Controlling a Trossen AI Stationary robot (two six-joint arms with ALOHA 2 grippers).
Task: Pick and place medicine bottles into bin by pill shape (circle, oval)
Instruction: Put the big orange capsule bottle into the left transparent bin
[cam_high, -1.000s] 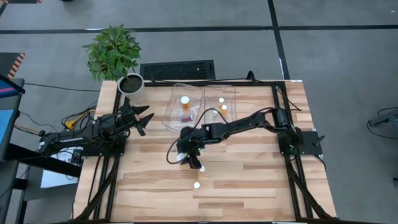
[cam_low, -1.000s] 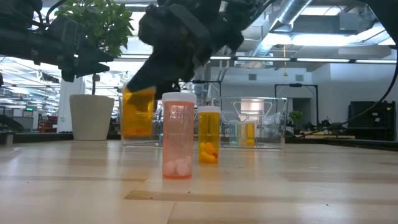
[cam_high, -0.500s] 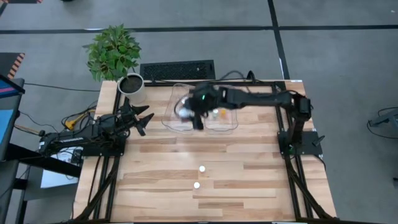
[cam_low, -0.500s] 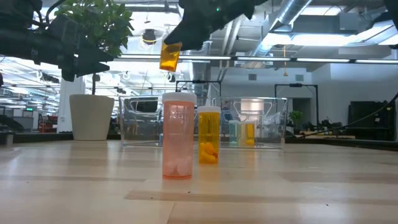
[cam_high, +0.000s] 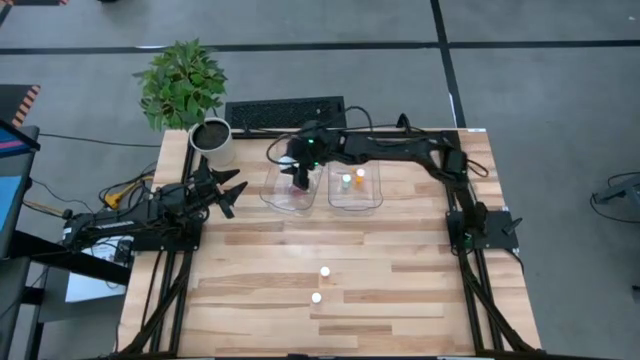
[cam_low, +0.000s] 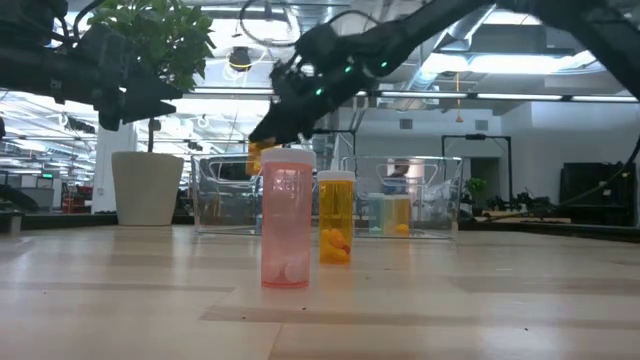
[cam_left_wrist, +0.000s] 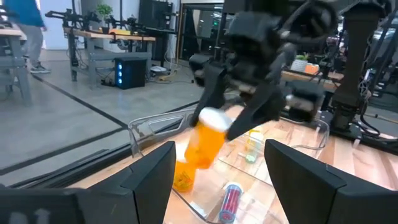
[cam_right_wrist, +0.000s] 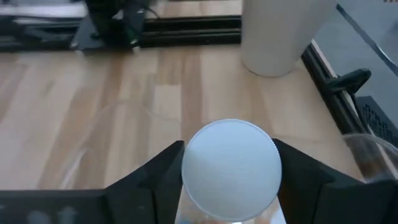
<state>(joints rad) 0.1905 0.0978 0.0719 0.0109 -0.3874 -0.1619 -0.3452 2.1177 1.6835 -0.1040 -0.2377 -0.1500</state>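
My right gripper (cam_high: 299, 176) holds an orange medicine bottle (cam_left_wrist: 208, 142) with a white cap above the left of two clear bins (cam_high: 283, 192). That bin holds an upright orange bottle (cam_left_wrist: 182, 176) and a red one lying down (cam_left_wrist: 231, 200). The right bin (cam_high: 372, 198) holds a green bottle (cam_high: 346, 181) and an orange one (cam_high: 360, 175). Two more bottles stand on their bases mid-table: a wide pinkish one (cam_low: 287, 220) and an orange one (cam_low: 336, 217). My left gripper (cam_high: 232, 190) waits open at the table's left. My right gripper pinches the bottle at its white cap (cam_right_wrist: 230, 163), one finger (cam_right_wrist: 155, 180) on each side of the cap's rim. The fingers slant downward from the table's right side. The orange body (cam_left_wrist: 205, 149) hangs tilted below them, clear of the bin and its bottles.
A white plant pot (cam_high: 212, 140) with a green plant stands at the far left corner, near the left bin. A black grille (cam_high: 285, 112) lies just beyond the far edge. Bare wood lies around the two standing bottles (cam_high: 320, 284).
My right gripper has lifted the orange bottle clear of the table's middle and carried it toward the far edge, to above the left bin. The two other bottles stay standing mid-table.
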